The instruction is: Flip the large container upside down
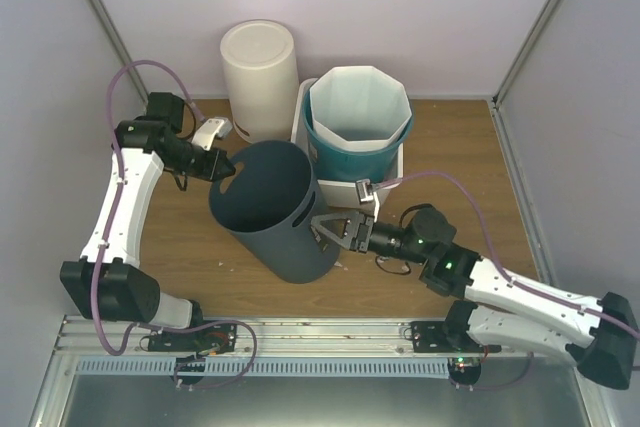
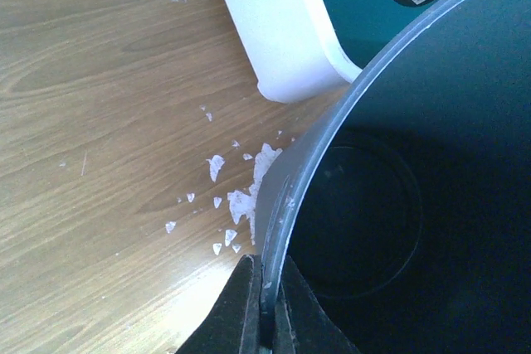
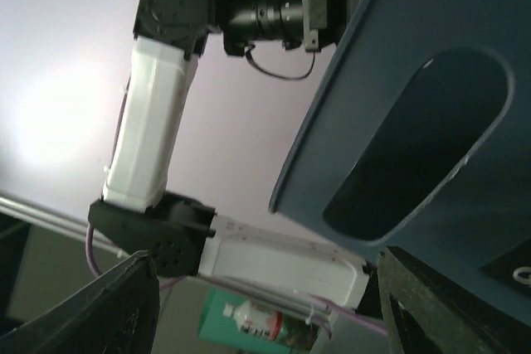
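Note:
The large container (image 1: 275, 212) is a dark blue-grey bin with handle cut-outs. It stands tilted on the wooden table, its open mouth facing up and toward the left. My left gripper (image 1: 225, 169) is shut on its upper left rim; in the left wrist view the jaws (image 2: 267, 304) pinch the thin rim with the dark inside of the bin (image 2: 415, 205) to the right. My right gripper (image 1: 330, 232) is open at the bin's lower right side. In the right wrist view its gap (image 3: 267, 259) sits beside the wall with the cut-out (image 3: 431, 122).
A white cylindrical bin (image 1: 258, 72) stands at the back. A teal bucket with a white liner (image 1: 357, 122) sits in a white tray (image 1: 320, 162) right behind the container; the tray's corner (image 2: 282, 31) is close to the rim. White flecks (image 2: 236, 201) lie on the table.

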Robot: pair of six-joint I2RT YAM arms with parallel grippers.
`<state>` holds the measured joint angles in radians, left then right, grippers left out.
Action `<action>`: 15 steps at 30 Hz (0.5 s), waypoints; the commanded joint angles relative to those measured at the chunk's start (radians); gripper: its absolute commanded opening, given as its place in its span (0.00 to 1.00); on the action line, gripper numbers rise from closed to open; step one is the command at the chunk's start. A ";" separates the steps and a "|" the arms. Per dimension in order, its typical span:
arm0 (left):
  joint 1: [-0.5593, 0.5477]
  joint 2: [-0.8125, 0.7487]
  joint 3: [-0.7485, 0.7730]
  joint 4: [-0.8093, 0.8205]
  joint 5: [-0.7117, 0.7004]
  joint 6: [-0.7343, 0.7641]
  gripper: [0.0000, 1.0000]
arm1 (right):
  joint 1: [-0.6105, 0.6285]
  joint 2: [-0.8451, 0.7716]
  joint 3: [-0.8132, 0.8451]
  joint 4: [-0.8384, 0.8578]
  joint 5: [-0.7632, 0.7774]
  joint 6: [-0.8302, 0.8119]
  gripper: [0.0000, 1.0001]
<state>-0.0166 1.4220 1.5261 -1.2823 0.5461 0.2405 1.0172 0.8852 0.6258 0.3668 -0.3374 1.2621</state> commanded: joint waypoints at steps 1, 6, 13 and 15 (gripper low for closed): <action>0.009 -0.008 -0.020 0.098 0.052 -0.035 0.00 | 0.012 0.015 -0.030 0.194 0.099 0.052 0.73; 0.013 -0.012 -0.038 0.101 0.087 -0.030 0.00 | 0.012 0.068 -0.034 0.279 0.102 0.058 0.73; 0.040 -0.016 -0.061 0.106 0.122 -0.021 0.00 | 0.012 0.120 -0.048 0.338 0.100 0.078 0.72; 0.046 -0.017 -0.061 0.106 0.126 -0.018 0.00 | 0.012 0.121 -0.050 0.338 0.107 0.077 0.72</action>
<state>0.0093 1.4128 1.4834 -1.2469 0.6151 0.2356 1.0187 1.0084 0.5880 0.6373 -0.2626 1.3281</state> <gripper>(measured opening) 0.013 0.721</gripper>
